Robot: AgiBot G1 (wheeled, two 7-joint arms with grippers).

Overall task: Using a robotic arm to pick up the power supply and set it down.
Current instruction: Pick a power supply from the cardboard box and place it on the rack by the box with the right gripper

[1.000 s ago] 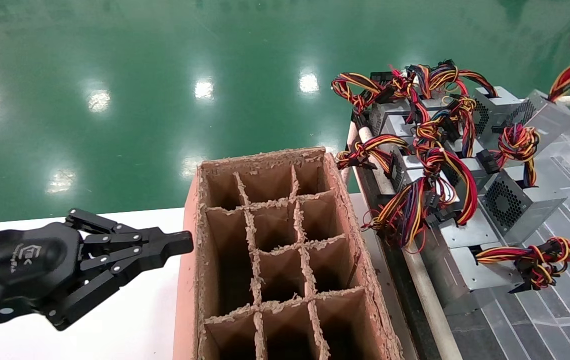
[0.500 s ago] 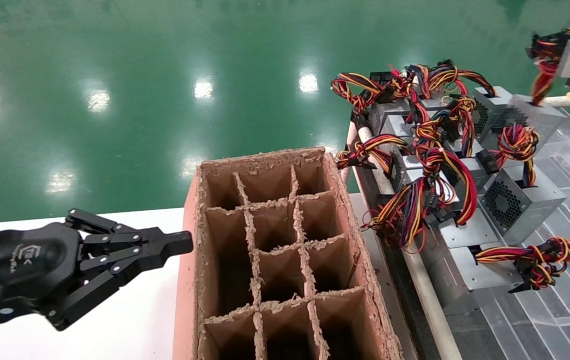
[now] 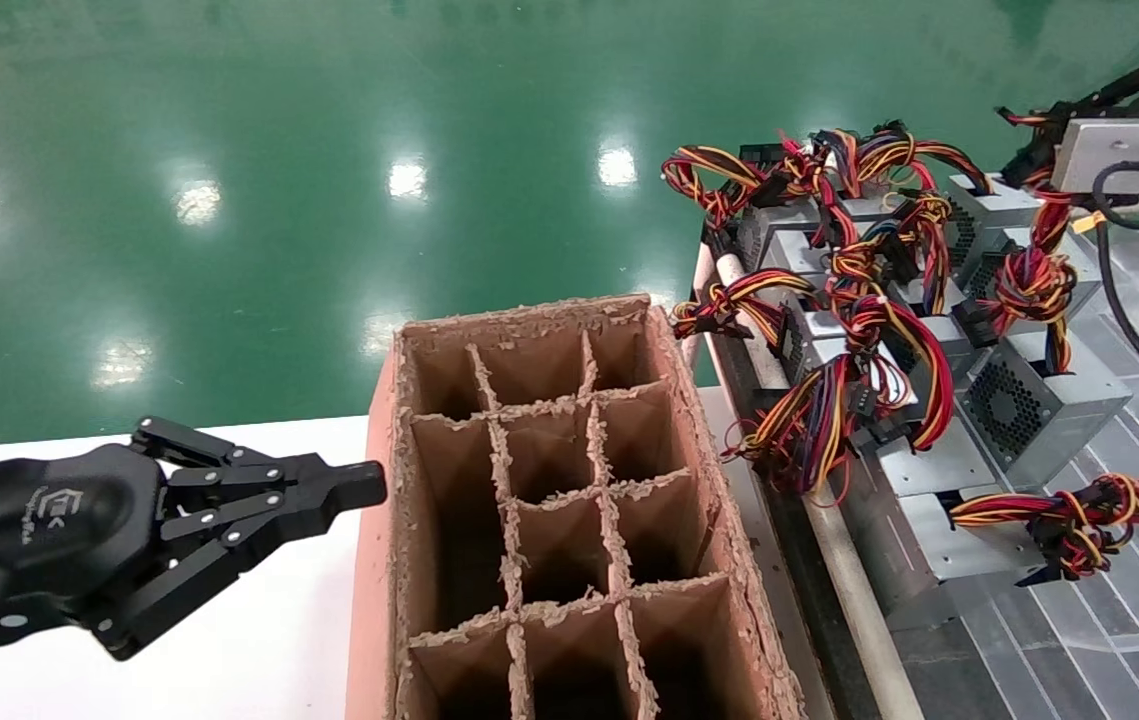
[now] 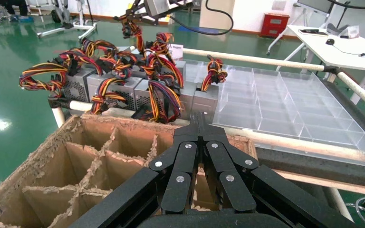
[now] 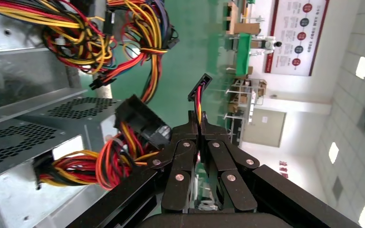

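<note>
The right gripper (image 5: 199,124) has its fingers pressed together on a thin strand of red and yellow wire (image 5: 198,102), which ends in a small black plug (image 5: 199,86) just past the tips. In the head view this gripper (image 3: 1027,150) sits at the far right, over the back of the rack, with a silver wrist block (image 3: 1109,150) and a black cable (image 3: 1129,300) looping off it. The pinched wire belongs to a loom (image 3: 1037,275) that hangs down to a bundled coil beside the grey supplies — which box it runs to, I cannot tell. The nearest one, the power supply (image 5: 43,142), lies just beside the gripper with its perforated vent side facing sideways; it rests in the row and is not lifted.

The other supplies (image 3: 1039,405) stand crowded along the far end of a clear tray (image 3: 1129,610) on the right, their red, yellow and black looms spilling over a white rail (image 3: 859,600).

The left gripper (image 3: 354,487) hangs at the lower left above a white table (image 3: 259,640), fingers closed tip to tip and gripping nothing — the tips are just beside the wall of a brown box (image 3: 379,560) with cardboard dividers. In the left wrist view the same closed fingers (image 4: 198,124) point over the box (image 4: 38,156) toward the supplies.
</note>
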